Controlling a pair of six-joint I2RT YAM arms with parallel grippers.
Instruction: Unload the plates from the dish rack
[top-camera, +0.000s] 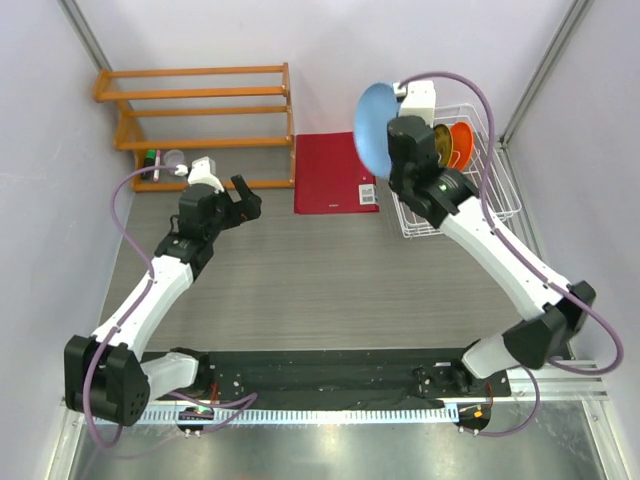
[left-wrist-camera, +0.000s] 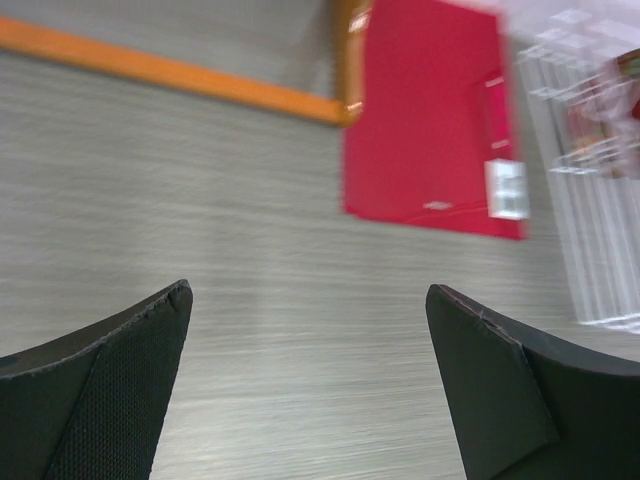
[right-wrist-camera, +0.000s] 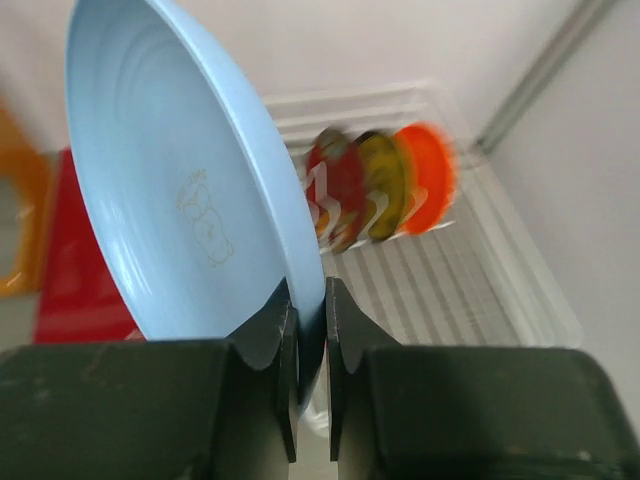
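Three blurry racked plates (right-wrist-camera: 385, 185); R fingers (right-wrist-camera: 268, 335) tight on blue plate (right-wrist-camera: 180, 180), L fingers (left-wrist-camera: 110, 390) wide.

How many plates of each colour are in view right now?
Light blue plate: 1, clamped in the right gripper
Red plate: 1, in the dish rack
Yellow plate: 1, in the rack
Orange plate: 1, in the rack
Total: 4

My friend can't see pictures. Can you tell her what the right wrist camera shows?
The right gripper pinches the rim of a big light blue plate, holding it up on its edge. Behind it, blurry, a red plate, a yellow plate and an orange plate stand in a white dish rack.
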